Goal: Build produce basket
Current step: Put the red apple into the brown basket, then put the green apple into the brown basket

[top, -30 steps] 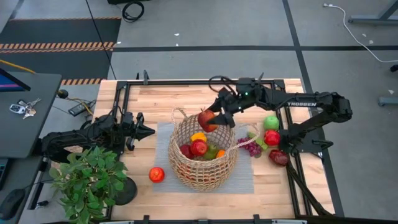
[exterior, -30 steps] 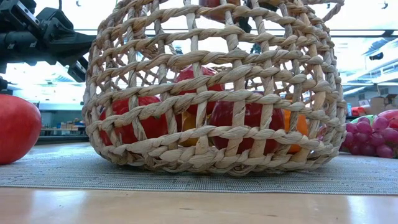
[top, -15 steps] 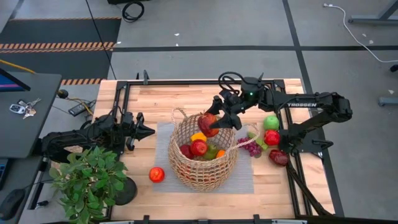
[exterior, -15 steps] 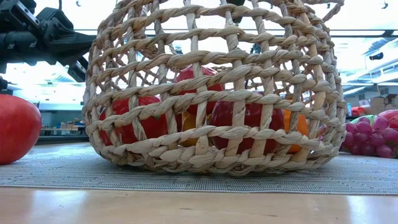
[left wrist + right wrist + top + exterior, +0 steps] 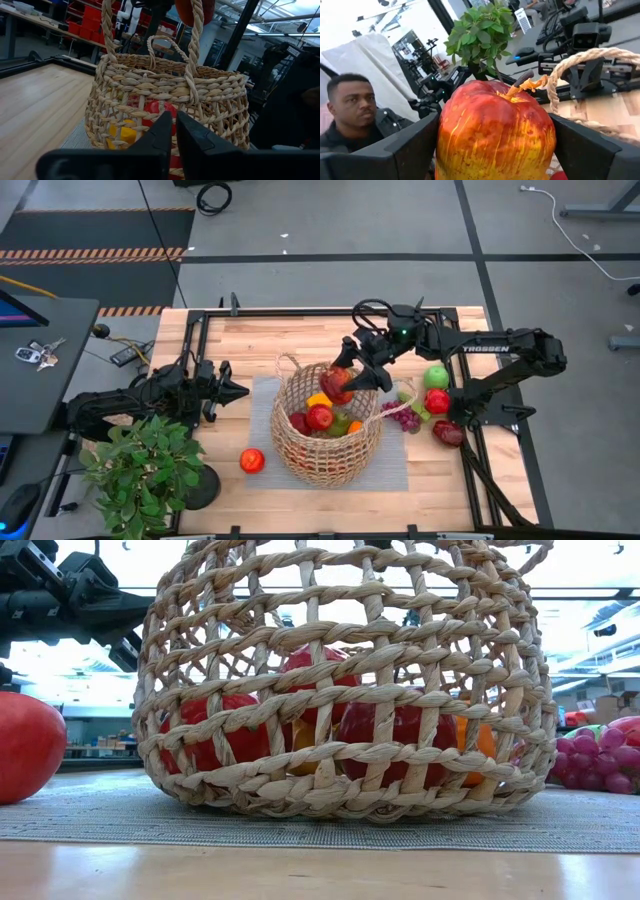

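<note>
The wicker basket (image 5: 325, 425) stands on a grey mat (image 5: 262, 405) at mid-table and holds a red apple (image 5: 319, 417), a yellow pepper (image 5: 319, 400) and an orange (image 5: 355, 426). It fills the low view (image 5: 340, 690) and the left wrist view (image 5: 165, 95). My right gripper (image 5: 341, 380) is shut on a red-yellow apple (image 5: 495, 130) above the basket's far rim. My left gripper (image 5: 240, 390) is shut and empty, at the mat's left edge, pointing at the basket. My right gripper pinches the apple's two opposite sides (image 5: 451, 150) between its two fingers (image 5: 415, 145). The fingers come from the table's far right, nearly level. The apple is lifted clear, over the far part of the basket's opening.
A red apple (image 5: 252, 460) lies on the table left of the basket. Purple grapes (image 5: 403, 415), a green apple (image 5: 436, 377), a red apple (image 5: 437, 401) and a dark red fruit (image 5: 448, 432) lie to its right. A potted plant (image 5: 145, 470) stands at the near left. A person (image 5: 352, 110) sits off the table's near side.
My right gripper has carried the red-yellow apple a little toward the table's near edge, farther in over the basket's opening, and its wrist has turned slightly. It stays shut on the apple. The basket and the left arm have kept still.
</note>
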Available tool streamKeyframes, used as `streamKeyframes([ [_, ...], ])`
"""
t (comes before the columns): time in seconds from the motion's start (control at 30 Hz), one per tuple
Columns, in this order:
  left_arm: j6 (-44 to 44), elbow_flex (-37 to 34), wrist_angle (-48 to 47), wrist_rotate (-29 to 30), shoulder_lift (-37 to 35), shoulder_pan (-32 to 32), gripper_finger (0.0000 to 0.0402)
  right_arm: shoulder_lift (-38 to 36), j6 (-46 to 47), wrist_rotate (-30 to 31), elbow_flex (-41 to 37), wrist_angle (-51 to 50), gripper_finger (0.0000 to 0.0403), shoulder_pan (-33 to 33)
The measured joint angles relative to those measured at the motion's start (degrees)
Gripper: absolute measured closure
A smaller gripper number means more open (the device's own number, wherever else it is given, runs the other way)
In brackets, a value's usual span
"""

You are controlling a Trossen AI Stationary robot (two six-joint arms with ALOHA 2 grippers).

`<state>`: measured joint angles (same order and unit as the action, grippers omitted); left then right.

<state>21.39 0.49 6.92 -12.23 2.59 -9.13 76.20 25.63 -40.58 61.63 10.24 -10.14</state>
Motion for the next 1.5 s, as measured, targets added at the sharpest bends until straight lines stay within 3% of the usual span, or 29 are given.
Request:
streamKeyframes([
  [0.13,-0.01,0.01,0.00,0.01,0.00,-0.02,0.0373,0.00,-6.30,1.31,0.00,-2.73,0.0041,1.20],
  [0.23,0.02,0.02,0.00,0.00,0.00,-0.02,0.0369,0.63,-10.38,6.64,0.00,-6.37,0.0041,2.43],
  [0.47,0.01,0.02,-0.07,0.01,0.02,0.00,0.0368,6.37,-11.98,11.46,1.11,-11.23,0.0043,4.06],
  [0.8,0.00,0.00,0.00,0.00,0.00,-0.02,0.0369,21.30,-23.65,22.97,20.55,-33.77,0.0042,6.81],
  [0.9,0.02,0.01,0.03,0.00,0.00,-0.01,0.0366,24.71,-26.26,23.57,23.63,-38.89,0.0041,6.80],
  [1.07,-0.01,0.01,0.02,0.00,0.00,-0.01,0.0369,27.00,-25.98,22.64,24.30,-38.95,0.0040,6.08],
  [1.5,-0.02,0.02,0.03,0.00,0.00,-0.02,0.0366,24.58,-25.19,22.89,24.93,-39.75,0.0009,5.91],
])
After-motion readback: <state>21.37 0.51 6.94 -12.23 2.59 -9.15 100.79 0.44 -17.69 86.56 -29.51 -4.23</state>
